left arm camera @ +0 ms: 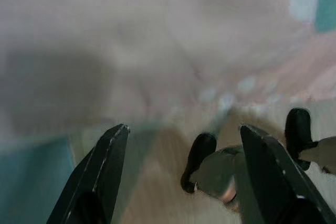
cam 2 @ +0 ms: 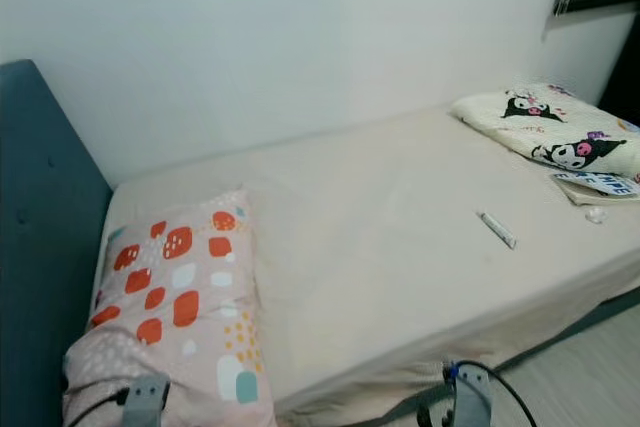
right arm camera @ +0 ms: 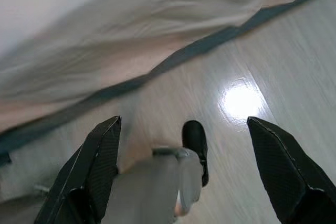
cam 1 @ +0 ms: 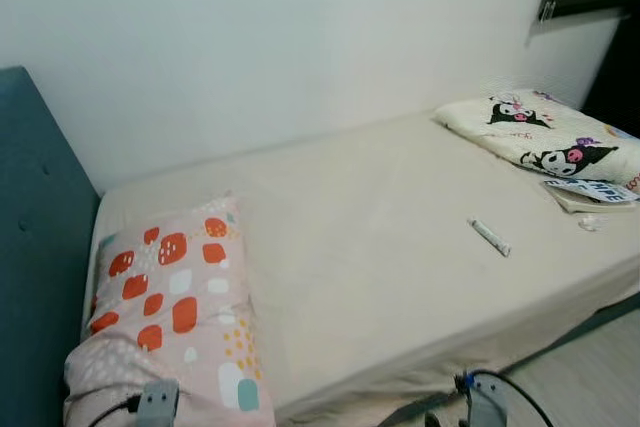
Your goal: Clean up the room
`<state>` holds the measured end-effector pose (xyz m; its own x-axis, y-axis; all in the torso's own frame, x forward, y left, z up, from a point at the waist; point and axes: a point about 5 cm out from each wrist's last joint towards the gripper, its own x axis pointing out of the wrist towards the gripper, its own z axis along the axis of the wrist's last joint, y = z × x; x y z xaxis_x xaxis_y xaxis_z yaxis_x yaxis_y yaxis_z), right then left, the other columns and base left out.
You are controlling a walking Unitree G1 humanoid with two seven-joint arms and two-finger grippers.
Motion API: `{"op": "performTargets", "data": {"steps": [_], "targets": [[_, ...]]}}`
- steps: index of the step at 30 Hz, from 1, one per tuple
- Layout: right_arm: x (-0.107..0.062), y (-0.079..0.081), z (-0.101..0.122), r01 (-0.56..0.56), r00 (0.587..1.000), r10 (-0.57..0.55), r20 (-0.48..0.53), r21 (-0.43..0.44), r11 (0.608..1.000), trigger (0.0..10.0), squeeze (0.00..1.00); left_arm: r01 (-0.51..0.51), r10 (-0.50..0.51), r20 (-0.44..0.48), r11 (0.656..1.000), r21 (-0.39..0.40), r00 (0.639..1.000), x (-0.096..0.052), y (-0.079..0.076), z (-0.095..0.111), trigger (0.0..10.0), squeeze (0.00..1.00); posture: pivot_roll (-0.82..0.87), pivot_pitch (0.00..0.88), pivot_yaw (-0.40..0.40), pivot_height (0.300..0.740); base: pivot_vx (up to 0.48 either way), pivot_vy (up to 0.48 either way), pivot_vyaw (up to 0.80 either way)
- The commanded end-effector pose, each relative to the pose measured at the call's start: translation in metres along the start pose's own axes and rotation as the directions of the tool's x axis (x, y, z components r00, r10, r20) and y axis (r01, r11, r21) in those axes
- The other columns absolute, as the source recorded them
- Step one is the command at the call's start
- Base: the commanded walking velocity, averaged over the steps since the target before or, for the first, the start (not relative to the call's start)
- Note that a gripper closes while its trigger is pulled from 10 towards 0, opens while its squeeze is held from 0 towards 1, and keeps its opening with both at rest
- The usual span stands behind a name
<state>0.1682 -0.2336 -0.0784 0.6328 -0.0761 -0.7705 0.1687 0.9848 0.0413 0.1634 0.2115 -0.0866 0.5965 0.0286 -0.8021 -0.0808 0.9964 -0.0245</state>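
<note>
I'm stood at the bedside w/ both arms low. Left pincer [left arm camera: 178, 177] hangs w/ fingers apart, nothing in it, floor and robot feet below. Right pincer [right arm camera: 184, 177] likewise spread wide and empty, above pale wood floor by the bed edge. Single bed w/ cream fitted sheet [cam 1: 380, 237] is ahead of both. Small white tube [cam 1: 490, 237] lies loose on the sheet, well ahead and right of the right pincer. Folded cream cartoon-print blanket [cam 1: 545, 137] sits further off, w/ a blue-white flat packet [cam 1: 590, 190] and a bit of crumpled white paper [cam 1: 588, 222] beside it. Pink pillow w/ orange blotches [cam 1: 170, 307] is just ahead of the left pincer. Step, I reckon: approach, picking first item. Next move prob needs a shuffle right, then a lean and reach w/ right arm for the tube
</note>
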Motion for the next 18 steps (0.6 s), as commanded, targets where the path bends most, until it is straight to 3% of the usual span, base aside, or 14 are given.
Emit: {"op": "performTargets", "data": {"steps": [1,3,7,18], "targets": [[0.001,0.004,0.001,-0.008,1.000,0.008,0.017,-0.005,1.000,10.0,0.00,-0.007,0.008,-0.032,1.000,0.030,0.999,-0.001,0.003,-0.005,10.0,0.00,0.09,0.016,0.021,0.723,0.000,-0.480,0.74],[0.000,0.004,-0.001,-0.006,1.000,0.006,0.012,0.005,1.000,10.0,0.00,-0.005,0.006,-0.035,0.999,0.034,0.999,-0.001,0.003,-0.006,10.0,0.00,0.09,0.016,0.023,0.723,0.000,-0.480,0.74],[-0.001,0.004,-0.009,0.015,0.999,-0.014,-0.032,0.031,0.999,10.0,0.00,-0.002,0.003,-0.037,0.999,0.047,0.999,-0.001,0.002,-0.004,10.0,0.00,0.09,0.017,0.030,0.723,0.000,-0.480,0.00],[-0.005,0.009,-0.031,-0.012,0.993,0.011,-0.120,-0.008,1.000,10.0,0.00,0.003,0.000,-0.051,0.997,0.074,0.999,0.001,0.000,0.000,10.0,0.00,0.09,0.017,0.032,0.723,0.000,-0.480,0.00]]}}
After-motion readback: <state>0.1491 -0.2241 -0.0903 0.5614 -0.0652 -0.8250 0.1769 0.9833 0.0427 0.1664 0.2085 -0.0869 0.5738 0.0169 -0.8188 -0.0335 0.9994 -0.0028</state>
